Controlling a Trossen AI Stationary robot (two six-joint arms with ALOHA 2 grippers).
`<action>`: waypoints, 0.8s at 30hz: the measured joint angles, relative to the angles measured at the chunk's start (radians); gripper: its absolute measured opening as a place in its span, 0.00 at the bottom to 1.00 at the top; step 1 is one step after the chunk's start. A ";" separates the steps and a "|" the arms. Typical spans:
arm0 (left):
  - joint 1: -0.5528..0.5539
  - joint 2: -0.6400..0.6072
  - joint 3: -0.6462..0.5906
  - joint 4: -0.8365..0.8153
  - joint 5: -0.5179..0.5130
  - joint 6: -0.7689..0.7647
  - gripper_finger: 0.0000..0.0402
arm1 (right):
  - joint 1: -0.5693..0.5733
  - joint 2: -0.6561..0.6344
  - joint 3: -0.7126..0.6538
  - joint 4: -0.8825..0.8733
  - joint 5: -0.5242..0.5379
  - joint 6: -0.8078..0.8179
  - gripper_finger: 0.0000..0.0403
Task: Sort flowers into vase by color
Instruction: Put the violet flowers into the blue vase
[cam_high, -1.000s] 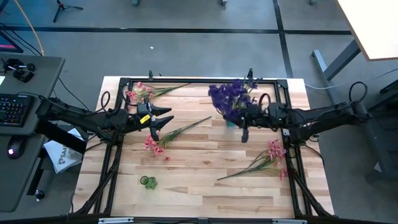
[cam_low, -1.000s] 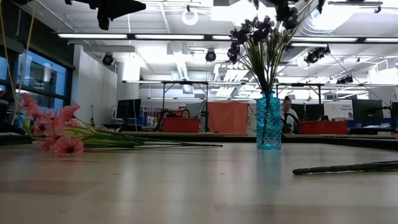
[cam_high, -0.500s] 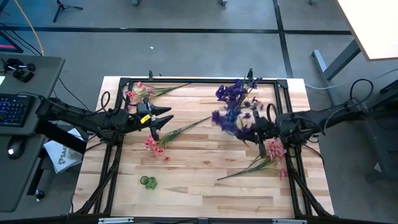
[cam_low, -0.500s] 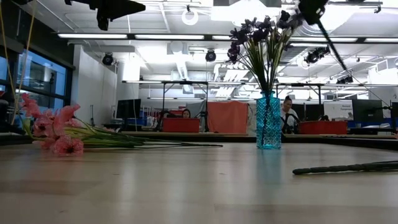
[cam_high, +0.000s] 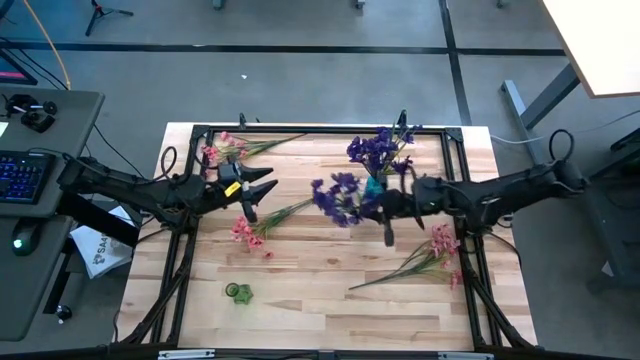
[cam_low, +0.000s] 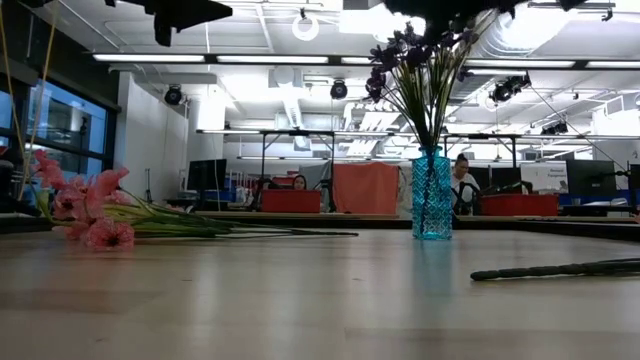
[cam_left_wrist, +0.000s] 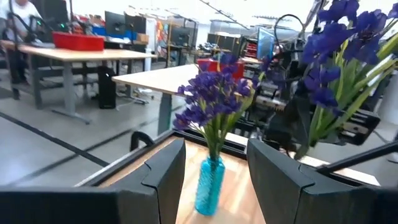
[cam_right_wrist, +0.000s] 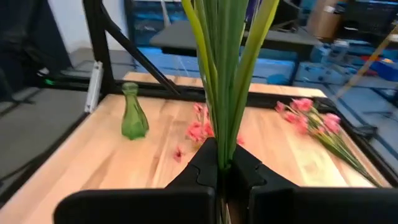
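While the green vase (cam_high: 238, 291) shows small from above, we count 3 pink sprigs on the desk (cam_high: 300, 300): 1 at the far-left corner (cam_high: 225, 148), 1 beside the left claw (cam_high: 262, 192), which hangs spread and empty, and 1 near the right edge (cam_high: 437, 247). The blue vase (cam_high: 373, 186) holds 1 purple bunch (cam_high: 372, 148). The right claw (cam_high: 388, 238) is holding up another purple bunch (cam_high: 336, 198), its stems partly hidden.

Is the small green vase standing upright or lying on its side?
Upright: the green vase stands on its base, neck pointing up, on the wooden table.
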 joint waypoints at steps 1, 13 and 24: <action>0.000 0.000 0.000 0.006 -0.004 0.009 0.40 | -0.018 0.013 0.000 0.022 -0.044 -0.002 0.00; 0.000 0.000 0.000 0.016 -0.040 0.034 0.40 | -0.009 -0.158 -0.067 -0.144 -0.098 0.066 0.00; 0.000 0.000 0.000 0.017 -0.079 0.034 0.40 | 0.140 -0.372 -0.425 0.417 0.180 0.037 0.00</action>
